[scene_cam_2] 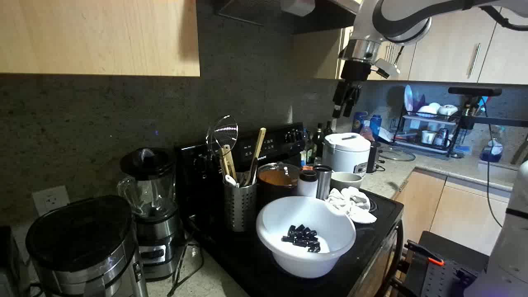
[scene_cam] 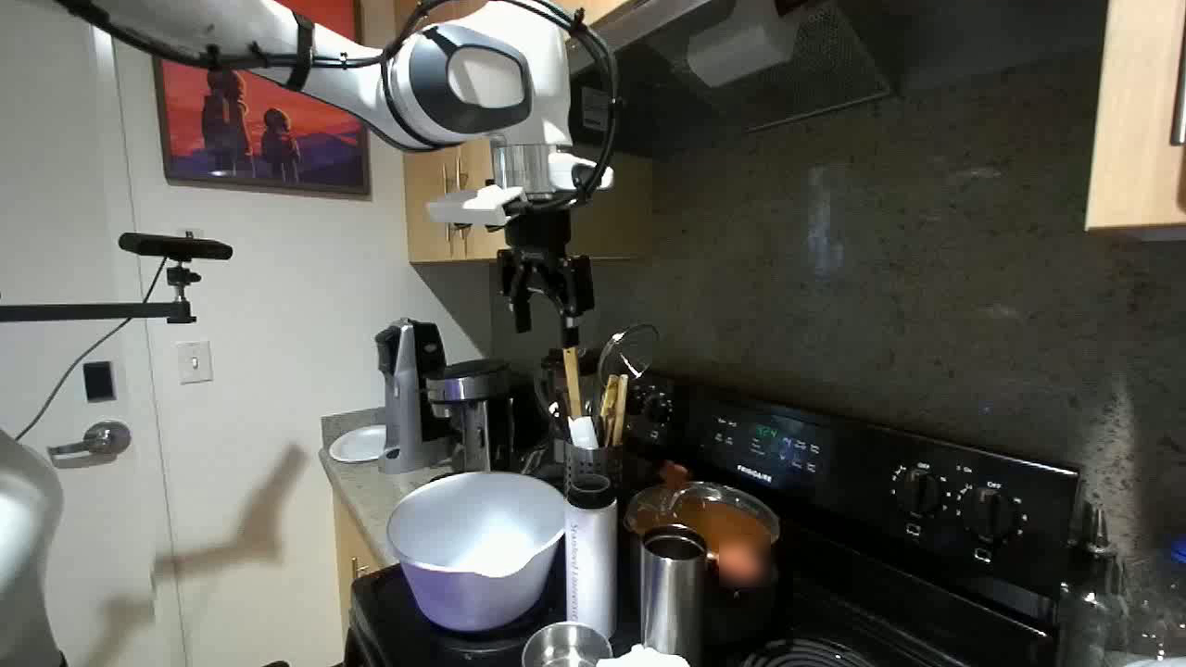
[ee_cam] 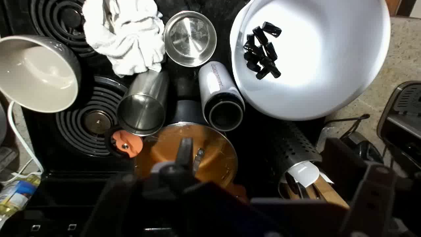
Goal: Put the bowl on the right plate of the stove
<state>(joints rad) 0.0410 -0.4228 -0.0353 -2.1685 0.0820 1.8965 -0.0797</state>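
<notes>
"What's leftmost in the wrist view?"

"A pale bowl (ee_cam: 42,79), near a coil (ee_cam: 98,121) of the stove (ee_cam: 46,148)."

"And the orange-brown vessel (ee_cam: 210,141)?"

"Right of that, on the stove, round and clear-lidded, partly behind one finger. The pincer (scene_cam: 547,324) is well above it."

"Gripping?"

"Its fingers stand spread apart."

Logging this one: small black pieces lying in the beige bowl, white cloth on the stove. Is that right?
Not quite: the small black pieces lie in the big white bowl, as the wrist view shows. The white cloth on the stove is right.
</notes>
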